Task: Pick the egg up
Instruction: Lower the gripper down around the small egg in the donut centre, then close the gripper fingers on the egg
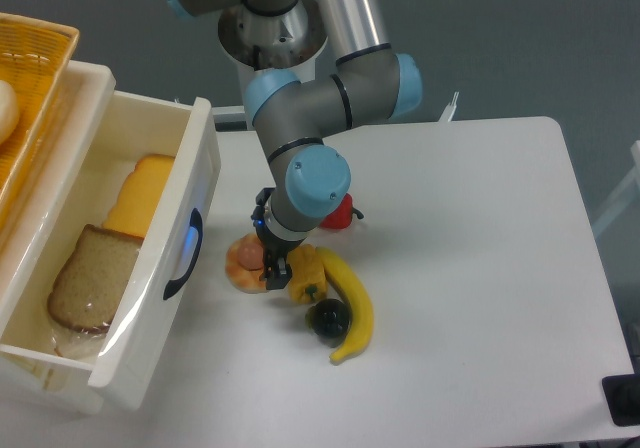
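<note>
Pinkish-tan, the egg (246, 256) sits in the ring pastry (243, 271), left of the banana (354, 308). I see my gripper (274, 274) down beside it; I cannot tell its finger spacing.

The worktop (480, 268) is plain white, and the open drawer (150, 318) is white too with a black handle (183, 256), holding 1 brown slice of bread (88, 278) and 1 yellow-orange slice of cheese (140, 196). The arm (320, 98) is grey with light blue joint caps, the pincer (272, 272) is black, and the egg (247, 255) is pinkish-tan on an orange-tan pastry (240, 274). The banana (355, 308) is yellow, a dark, nearly black round fruit (327, 318) lies against it, a red thing (338, 211) shows behind the arm, and the basket (30, 78) is woven yellow-orange.
</note>
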